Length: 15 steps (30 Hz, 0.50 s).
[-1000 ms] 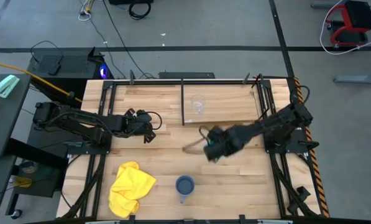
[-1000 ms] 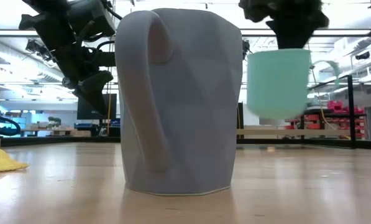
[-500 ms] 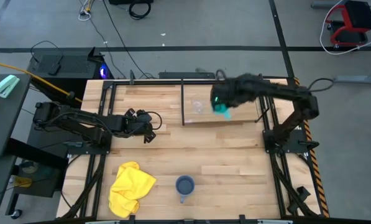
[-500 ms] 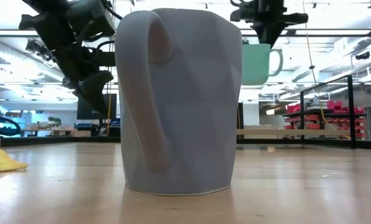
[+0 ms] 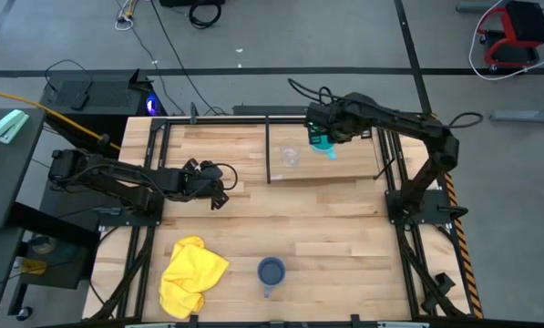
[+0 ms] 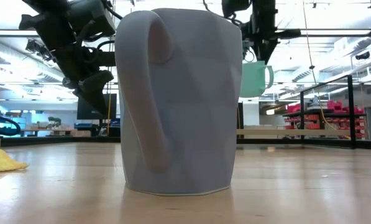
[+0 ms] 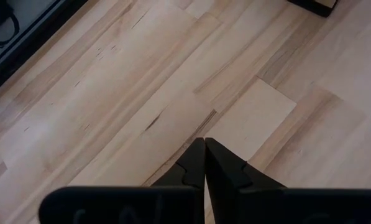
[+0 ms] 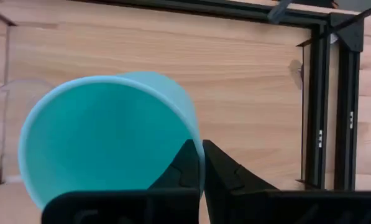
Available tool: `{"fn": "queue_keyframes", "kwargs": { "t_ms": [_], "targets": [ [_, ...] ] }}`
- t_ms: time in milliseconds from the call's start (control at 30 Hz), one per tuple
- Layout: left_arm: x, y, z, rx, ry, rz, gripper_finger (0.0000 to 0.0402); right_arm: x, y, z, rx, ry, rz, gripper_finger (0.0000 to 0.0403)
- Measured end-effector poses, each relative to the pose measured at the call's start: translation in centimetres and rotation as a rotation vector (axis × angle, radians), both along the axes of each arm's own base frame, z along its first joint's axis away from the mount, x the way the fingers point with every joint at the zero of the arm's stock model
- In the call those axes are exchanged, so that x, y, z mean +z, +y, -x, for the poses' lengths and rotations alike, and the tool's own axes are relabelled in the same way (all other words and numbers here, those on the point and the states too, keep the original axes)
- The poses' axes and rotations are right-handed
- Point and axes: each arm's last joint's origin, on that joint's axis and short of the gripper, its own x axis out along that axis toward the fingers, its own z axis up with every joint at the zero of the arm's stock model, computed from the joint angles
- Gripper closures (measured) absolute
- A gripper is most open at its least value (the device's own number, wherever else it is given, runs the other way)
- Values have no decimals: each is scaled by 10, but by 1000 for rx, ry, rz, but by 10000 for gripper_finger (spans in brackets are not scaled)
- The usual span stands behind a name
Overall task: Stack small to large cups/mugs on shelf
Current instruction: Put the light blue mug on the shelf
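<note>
Right end effector (image 8: 201, 163) pinches the cyan mug's (image 8: 104, 140) rim over the shelf (image 5: 344, 166), seemingly beside the glass cup (image 5: 291, 156).

On the shelf (image 5: 344, 169) the glass cup (image 5: 291, 156) stands left of the mug (image 5: 324, 146) held above it.

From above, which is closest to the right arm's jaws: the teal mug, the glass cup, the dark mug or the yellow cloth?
From the right gripper:
1. Cyan mug, held in its jaws above the shelf.
2. Glass cup, on the shelf beside it.
3. Dark mug, near the table's front edge.
4. Yellow cloth, front left.
</note>
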Motion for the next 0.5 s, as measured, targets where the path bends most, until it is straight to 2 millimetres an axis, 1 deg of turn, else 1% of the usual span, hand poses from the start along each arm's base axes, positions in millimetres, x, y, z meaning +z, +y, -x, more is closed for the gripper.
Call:
{"fn": "queue_keyframes", "kwargs": {
  "t_ms": [133,300,500],
  "targets": [
    [0,0,0,1,-1,1,387,-14,-5,3,-71,2,-75,399],
    [0,0,0,1,-1,1,380,-42,-13,7,-96,18,-185,399],
    [0,0,0,0,-1,0,384,-71,-29,0,-55,-105,-211,399]
  ]
}}
